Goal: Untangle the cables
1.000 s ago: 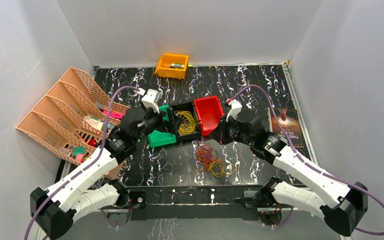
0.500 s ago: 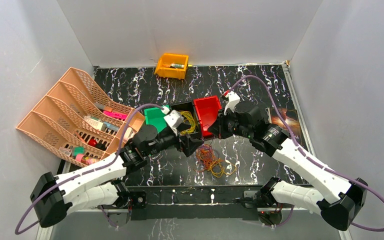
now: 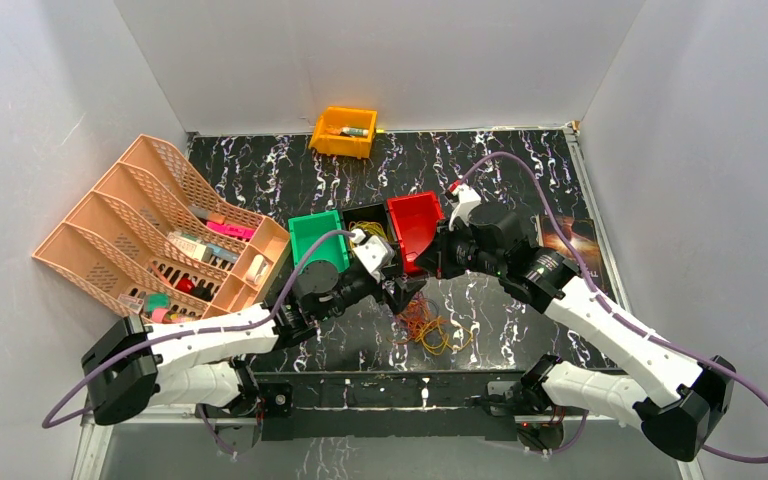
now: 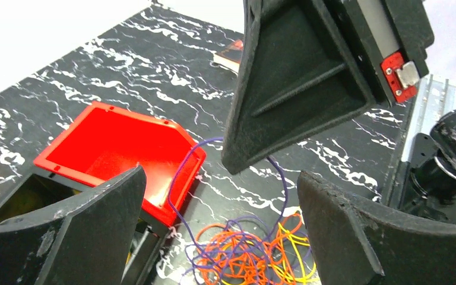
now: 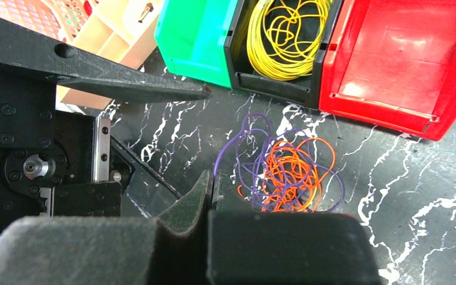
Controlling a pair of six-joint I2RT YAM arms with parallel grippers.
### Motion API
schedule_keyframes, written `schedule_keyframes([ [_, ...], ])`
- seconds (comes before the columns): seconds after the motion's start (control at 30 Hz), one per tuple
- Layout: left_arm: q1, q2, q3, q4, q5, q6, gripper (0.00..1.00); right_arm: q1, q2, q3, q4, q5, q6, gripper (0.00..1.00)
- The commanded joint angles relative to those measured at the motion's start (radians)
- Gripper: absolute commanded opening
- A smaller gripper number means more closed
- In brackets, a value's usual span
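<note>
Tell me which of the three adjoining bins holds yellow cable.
The black bin, between the green bin and red bin; the yellow cable coils inside it.

Green bin (image 3: 309, 238), black bin (image 5: 271, 89), red bin (image 3: 415, 226) side by side mid-table. Orange bin (image 3: 344, 131) at far edge. Peach file rack (image 3: 125, 225) left; book (image 3: 572, 240) right.

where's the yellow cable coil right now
Right wrist view, top centre: the yellow coil lies inside the black bin, between the green bin and the red bin.
</note>
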Motion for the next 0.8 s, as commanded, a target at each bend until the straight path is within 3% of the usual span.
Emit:
schedule_keyframes([
  [0.0,-0.013,-0.001,0.025,0.139,-0.046,0.086,0.98,0.002,-0.005,0.028,0.061,-0.055,0.046,0.00],
  [0.5,-0.014,0.128,0.028,0.192,-0.022,0.061,0.95,0.002,-0.025,0.065,0.057,-0.083,0.070,0.00],
  [0.77,-0.014,0.210,0.008,0.234,-0.037,-0.019,0.72,0.001,-0.099,0.103,0.041,0.021,0.080,0.00],
])
